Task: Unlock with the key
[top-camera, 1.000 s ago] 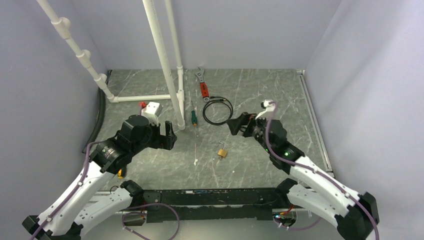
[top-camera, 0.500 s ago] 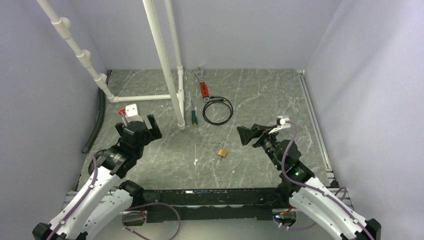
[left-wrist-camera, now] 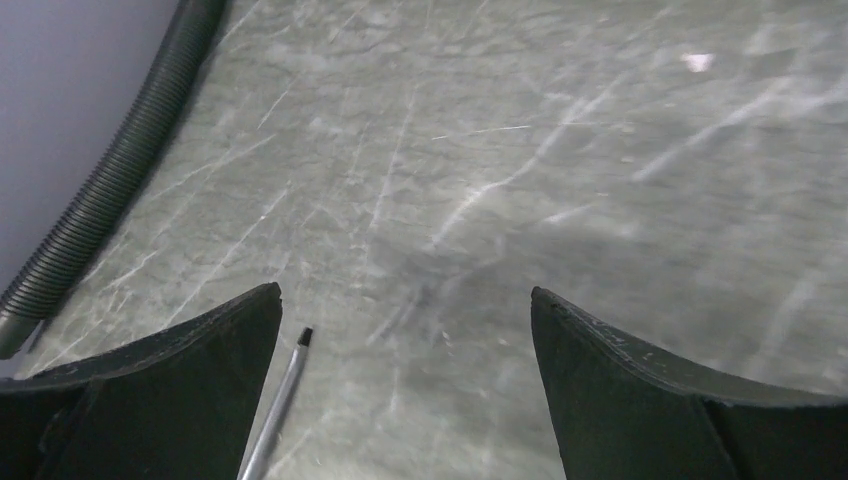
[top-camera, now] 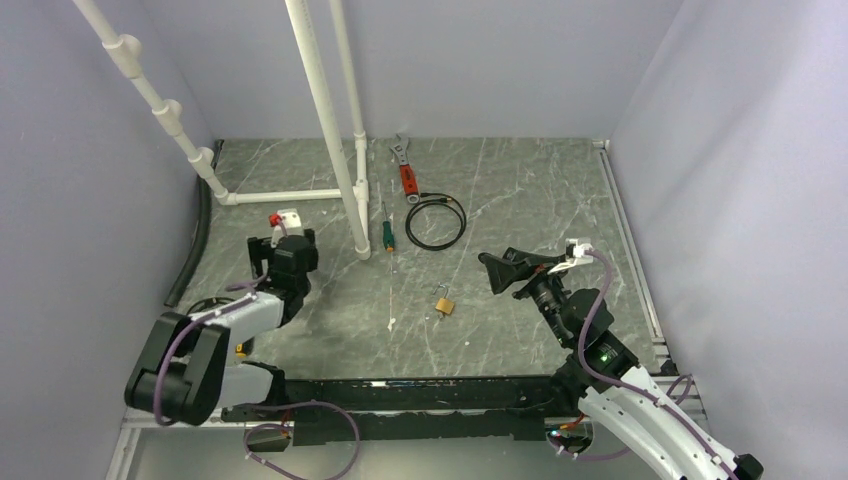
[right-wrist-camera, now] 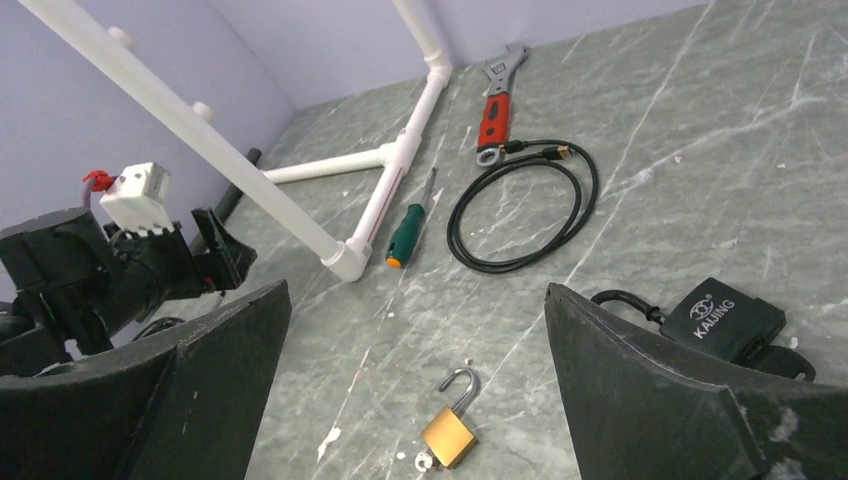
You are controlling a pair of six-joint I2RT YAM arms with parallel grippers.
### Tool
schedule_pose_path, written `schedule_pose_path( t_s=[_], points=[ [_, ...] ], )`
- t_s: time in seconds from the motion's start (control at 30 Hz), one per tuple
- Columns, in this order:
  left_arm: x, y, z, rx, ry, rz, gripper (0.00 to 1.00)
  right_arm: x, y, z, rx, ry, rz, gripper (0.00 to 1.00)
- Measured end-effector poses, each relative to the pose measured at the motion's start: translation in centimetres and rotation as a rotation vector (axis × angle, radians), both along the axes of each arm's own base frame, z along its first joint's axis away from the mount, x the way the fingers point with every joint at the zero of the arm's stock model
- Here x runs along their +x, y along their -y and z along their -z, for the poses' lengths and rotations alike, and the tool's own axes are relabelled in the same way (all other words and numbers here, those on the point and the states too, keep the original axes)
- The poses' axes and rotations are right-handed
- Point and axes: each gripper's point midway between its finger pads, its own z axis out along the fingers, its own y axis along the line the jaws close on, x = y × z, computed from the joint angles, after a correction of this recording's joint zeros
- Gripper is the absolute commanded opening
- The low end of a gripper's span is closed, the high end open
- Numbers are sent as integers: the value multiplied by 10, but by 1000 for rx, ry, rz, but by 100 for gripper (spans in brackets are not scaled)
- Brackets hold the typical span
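A small brass padlock point(top-camera: 443, 302) lies on the grey marbled table point(top-camera: 520, 190), its shackle swung open. In the right wrist view the padlock point(right-wrist-camera: 448, 432) has a small silvery piece at its bottom end; I cannot tell whether this is the key. No black-headed key shows clearly. My right gripper point(top-camera: 497, 272) hangs open to the right of the padlock, apart from it, and its jaws point(right-wrist-camera: 418, 288) are empty. My left gripper point(top-camera: 283, 242) is open at the left, over bare table point(left-wrist-camera: 405, 295), holding nothing.
A black padlock point(right-wrist-camera: 725, 318) lies by my right finger. A green-handled screwdriver point(top-camera: 387, 232), a black cable loop point(top-camera: 436, 222) and a red-handled wrench point(top-camera: 404, 165) lie at the back. White pipes point(top-camera: 325, 110) stand at the back left. A ribbed hose point(left-wrist-camera: 110, 190) and a thin metal shaft point(left-wrist-camera: 285, 390) lie near my left gripper.
Both arms have moved: the left gripper went left and down, the right gripper went right and nearer. Both stayed open. The brass padlock has not moved.
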Motion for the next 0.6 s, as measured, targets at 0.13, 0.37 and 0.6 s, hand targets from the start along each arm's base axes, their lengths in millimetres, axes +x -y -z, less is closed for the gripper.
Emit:
schedule_pose_path(
  t_s=[0.13, 0.37, 0.6],
  points=[
    [10, -30, 27, -53, -14, -5, 97, -1, 0, 7, -7, -26, -2, 100],
    [38, -32, 36, -139, 48, 99, 97, 0, -1, 12, -14, -48, -3, 100],
    [54, -37, 58, -180, 39, 130, 99, 1, -5, 20, 4, -84, -6, 100]
  ],
)
